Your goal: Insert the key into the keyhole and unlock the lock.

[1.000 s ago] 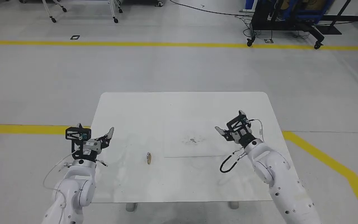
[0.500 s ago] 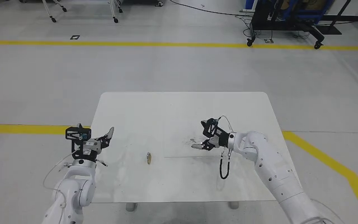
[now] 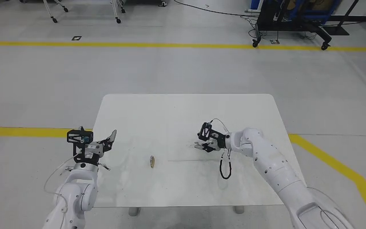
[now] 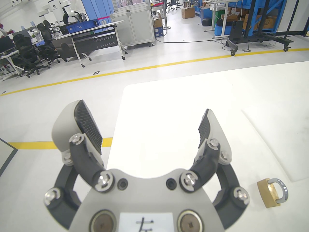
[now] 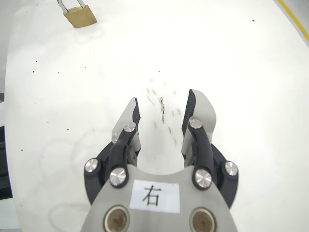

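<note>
Left is gaping wide, right is half open and closing: right gripper point(image 5: 163, 96) is straddling key point(image 5: 162, 111) on table point(image 5: 217, 49); left gripper point(image 4: 143, 108) is hanging at table's edge; lock point(image 5: 79, 16) is lying between them, untouched.

The lock point(image 5: 80, 18) has a brass-coloured metal body with a dull, brushed sheen, and its shackle point(image 5: 59, 0) is bright polished metal. The key point(image 5: 162, 109) is thin, silvery metal. The tabletop point(image 5: 217, 49) is white, smooth and faintly glossy, with dark specks and pale smudges. The right hand point(image 5: 163, 98) and the left hand point(image 4: 143, 108) each have a matt grey plate that looks like metal, black plastic links, shiny screw heads and pale fingers faced with black ribbed pads point(image 5: 186, 112). A white label that looks like paper sits on each plate.
</note>
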Motion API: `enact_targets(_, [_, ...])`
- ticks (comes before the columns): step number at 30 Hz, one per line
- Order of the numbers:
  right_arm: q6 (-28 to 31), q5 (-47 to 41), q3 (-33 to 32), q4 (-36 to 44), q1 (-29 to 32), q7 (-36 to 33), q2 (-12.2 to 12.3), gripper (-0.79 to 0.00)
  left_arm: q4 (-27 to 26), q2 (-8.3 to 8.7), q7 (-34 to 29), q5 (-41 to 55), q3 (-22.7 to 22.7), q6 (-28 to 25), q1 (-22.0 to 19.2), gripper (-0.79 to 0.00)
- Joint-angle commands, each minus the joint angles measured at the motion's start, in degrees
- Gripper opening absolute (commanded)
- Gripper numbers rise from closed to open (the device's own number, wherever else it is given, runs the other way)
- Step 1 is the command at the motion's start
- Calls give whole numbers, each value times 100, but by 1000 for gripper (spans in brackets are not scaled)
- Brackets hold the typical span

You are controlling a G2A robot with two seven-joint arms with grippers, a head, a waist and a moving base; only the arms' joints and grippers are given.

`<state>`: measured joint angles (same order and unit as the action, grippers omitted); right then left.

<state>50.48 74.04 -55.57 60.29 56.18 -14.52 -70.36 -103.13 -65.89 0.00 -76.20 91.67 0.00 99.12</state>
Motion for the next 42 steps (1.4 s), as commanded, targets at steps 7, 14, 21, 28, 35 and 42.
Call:
enact_targets(7, [70, 99, 242, -255, -234, -64, -60, -446, 0, 0, 0, 0, 0, 0, 0, 0])
enact_targets(14, [-31, 115, 406, -285, -343, -122, -113, -505, 0, 0, 0, 0, 0, 0, 0, 0])
enact_targets(21, [-71, 164, 502, -349, -396, -75, -135, -785, 0, 0, 0, 0, 0, 0, 0, 0])
enact_targets(28, [-80, 309, 315, -123, -248, 299, -31, -785, 0, 0, 0, 0, 0, 0, 0, 0])
enact_targets(35, [382, 214, -17, -41, -79, 1099, 112, -785, 0, 0, 0, 0, 0, 0, 0, 0])
enact_targets(42, [752, 274, -600, 284, 383, 2818, 338, -785, 0, 0, 0, 0, 0, 0, 0, 0])
